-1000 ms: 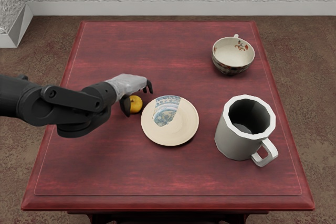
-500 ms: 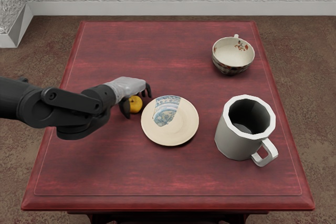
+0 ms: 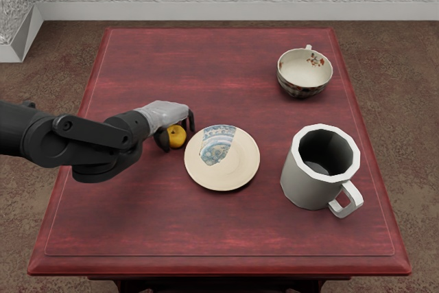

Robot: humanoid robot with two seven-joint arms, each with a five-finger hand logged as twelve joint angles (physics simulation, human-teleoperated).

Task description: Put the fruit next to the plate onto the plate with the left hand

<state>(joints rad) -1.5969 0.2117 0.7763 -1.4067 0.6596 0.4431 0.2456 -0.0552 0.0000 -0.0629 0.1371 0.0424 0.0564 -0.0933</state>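
A small orange fruit [image 3: 177, 136] lies on the red table just left of the cream plate [image 3: 236, 169], which has a blue patterned patch. My left hand [image 3: 175, 128] comes in from the left edge and its dark fingers are curled closely around the fruit, thumb at the near side and fingertips over the far side. The fruit still rests on the table, apart from the plate's rim. The right arm does not show.
A large white faceted mug [image 3: 319, 166] stands to the right of the plate. A small painted teacup [image 3: 304, 71] sits at the back right. The table edge [image 3: 75, 121] runs close behind my left forearm.
The left hand's fingers have curled in tighter around the fruit and the hand has lowered slightly. The fruit has stayed in its spot.
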